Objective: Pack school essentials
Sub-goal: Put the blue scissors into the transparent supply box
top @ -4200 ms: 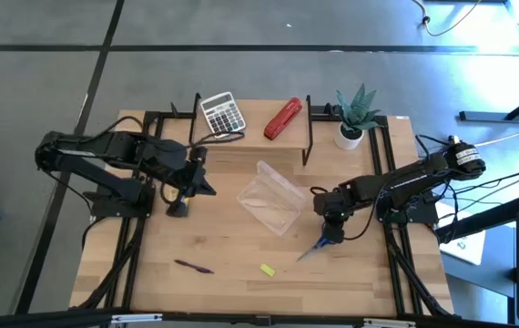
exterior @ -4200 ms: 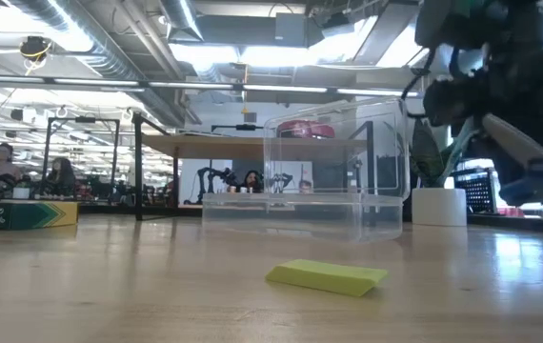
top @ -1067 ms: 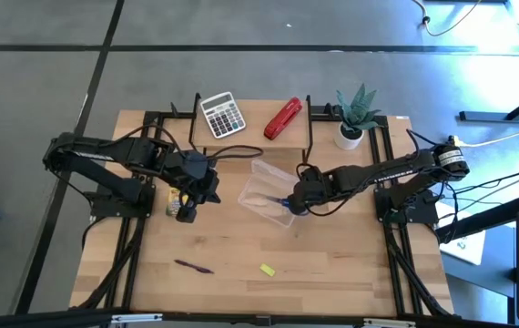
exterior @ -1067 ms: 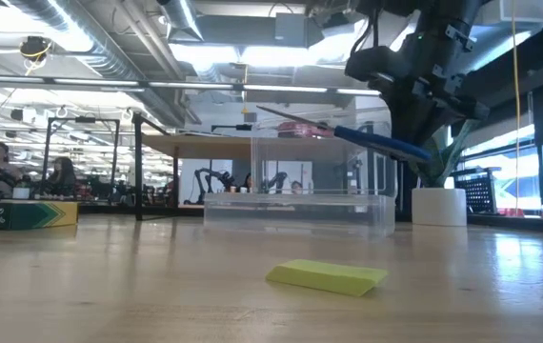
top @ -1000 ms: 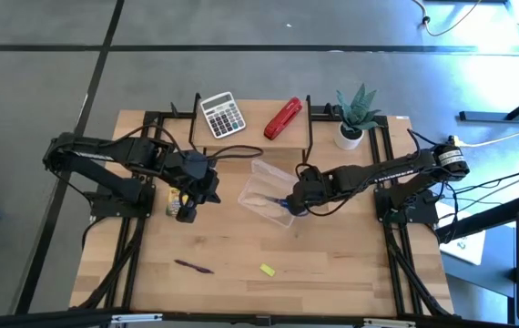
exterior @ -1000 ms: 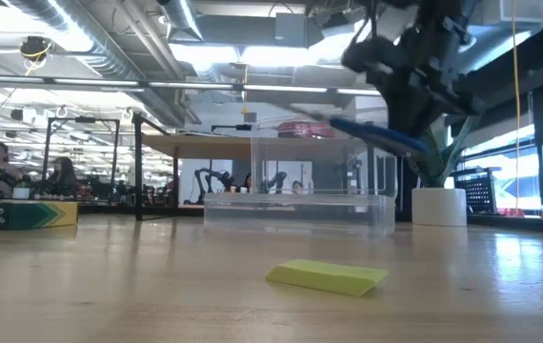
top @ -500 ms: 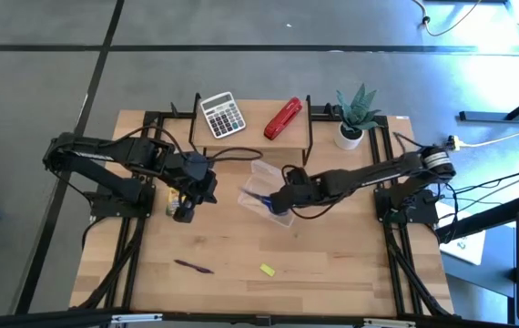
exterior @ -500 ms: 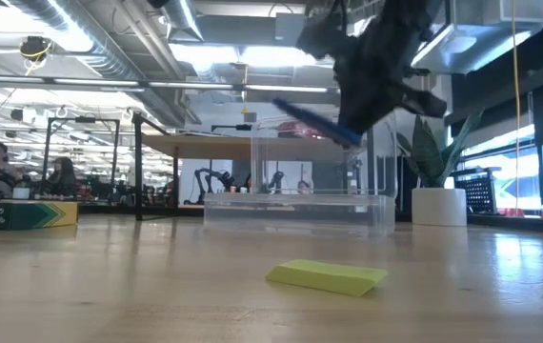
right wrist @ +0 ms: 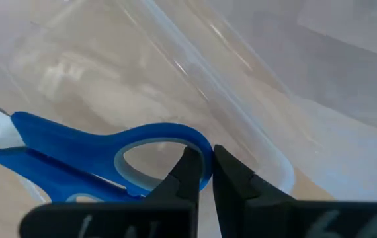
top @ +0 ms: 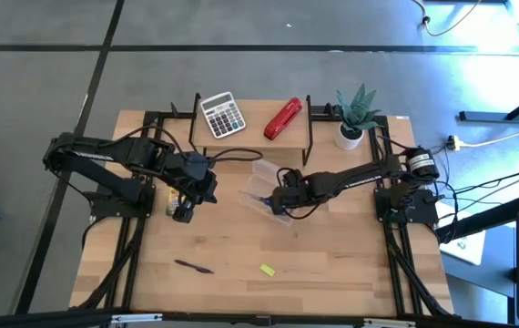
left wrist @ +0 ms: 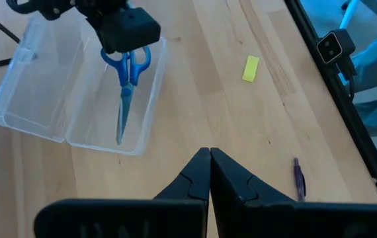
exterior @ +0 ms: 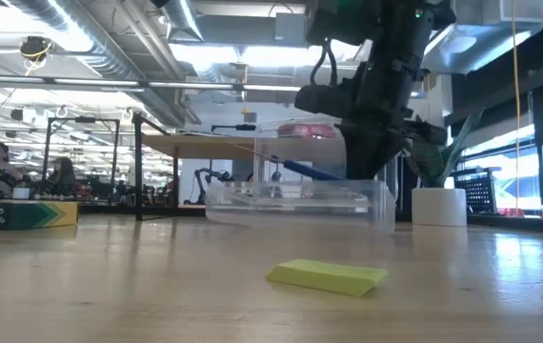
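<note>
One item is going in, and the rest are out on the table, so this pack looks barely started. Sweeping from the left of the overhead view: the left gripper (top: 181, 211) is parked over the boards just left of the case, fingers pressed tight together, carrying nothing. It's right above the small printed box (top: 169, 208), which peeks out beside it; they don't touch. Nearer the front edge lies the pen (top: 192, 266), well apart from the case. A little further right sits the yellow block (top: 267, 269), also flat on the wood; it fills the foreground of the low view (exterior: 327, 275).

Now the centre: the clear case (top: 258, 171) lies open, lid folded back. The right gripper (top: 279, 204) is just above its tray half, pinching the handle loop of the scissors (left wrist: 125, 89). The wrist view shows those two fingers clamped on the blue loop (right wrist: 155, 153), with the clear wall right beside. From the left wrist camera the blades run along the tray, but I can't tell whether they rest on the bottom.

So my read: the scissors are as good as delivered but not let go. That leaves the release, then the box, pen and block, and presumably closing the lid. At the back, the calculator (top: 222, 114) and stapler (top: 283, 119) sit on their shelf, with the plant (top: 354, 113) to the right.
</note>
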